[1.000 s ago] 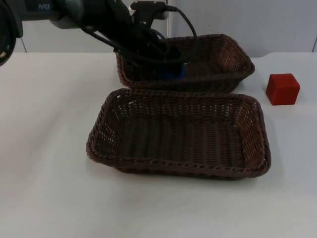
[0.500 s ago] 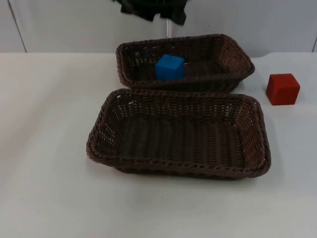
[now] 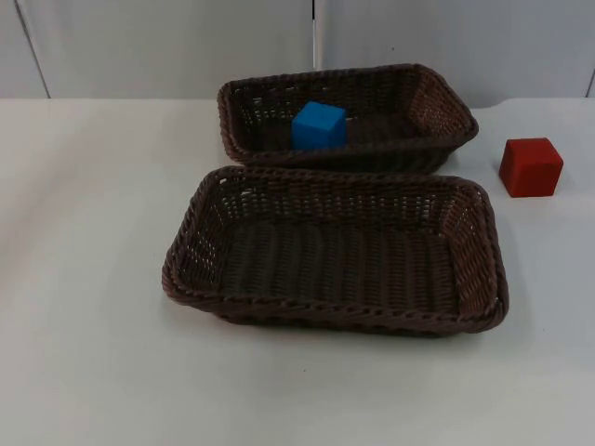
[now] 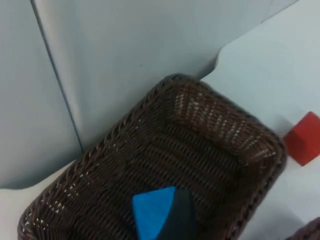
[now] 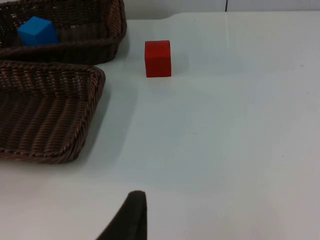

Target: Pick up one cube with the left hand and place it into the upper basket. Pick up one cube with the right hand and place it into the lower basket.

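A blue cube (image 3: 319, 125) lies inside the upper brown wicker basket (image 3: 451, 98), towards its left half, with nothing holding it. The lower basket (image 3: 485, 243) in front of it holds nothing. A red cube (image 3: 530, 167) stands on the white table to the right of the upper basket. My left gripper (image 4: 179, 224) hangs high over the upper basket (image 4: 200, 90), above the blue cube (image 4: 149, 212). My right gripper (image 5: 131, 216) waits over bare table, well short of the red cube (image 5: 158, 58), with the lower basket (image 5: 92, 75) off to its side.
The grey partition wall (image 3: 186, 46) rises just behind the upper basket. White table (image 3: 84, 232) stretches left of the baskets and in front of them, and around the red cube.
The left arm has lifted out of the upper basket and gone from the top view. The blue cube it covered now lies free in that basket. The red cube has not moved.
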